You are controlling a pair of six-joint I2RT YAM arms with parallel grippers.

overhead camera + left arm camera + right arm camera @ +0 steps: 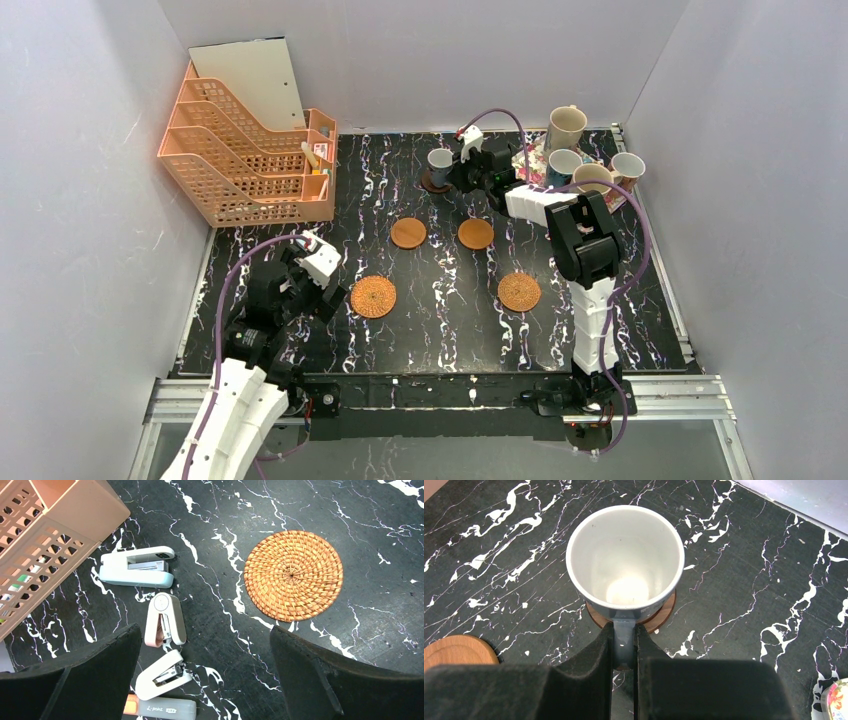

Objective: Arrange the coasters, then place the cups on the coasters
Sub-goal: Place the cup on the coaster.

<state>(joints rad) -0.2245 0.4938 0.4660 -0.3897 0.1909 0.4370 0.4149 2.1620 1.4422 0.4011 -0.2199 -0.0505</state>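
- Above the black marbled table (640,330), top camera: all five coasters are laid out. The left wicker coaster (373,296) and right wicker coaster (519,291) sit nearest the arms, the left wooden coaster (408,233) and right wooden coaster (476,233) lie behind them, and the dark coaster (432,186) is farthest back.
- The right gripper (462,150) reaches to the back, at a blue mug (440,160) over the dark coaster. Four cups wait on or beside the floral tray (528,165): a tall beige mug (566,125), a second blue mug (563,163), a second beige mug (592,178) and a small brownish mug (627,168).
- The left gripper (325,285) hangs near the left wicker coaster, in front of an orange file rack (245,150).
- Left wrist camera: the jaws stand wide apart and empty above bare table. The wicker coaster lies just ahead, with three staplers (136,567) beside the rack.
- Right wrist camera: the black fingers (589,665) pinch the blue mug's handle (624,635). The white-lined cup stands upright and centred over the dark coaster, though whether it rests there or hovers just above cannot be told.
- By the look of it, the coasters are arranged and the first cup is being seated. Four cups and four bare coasters remain.
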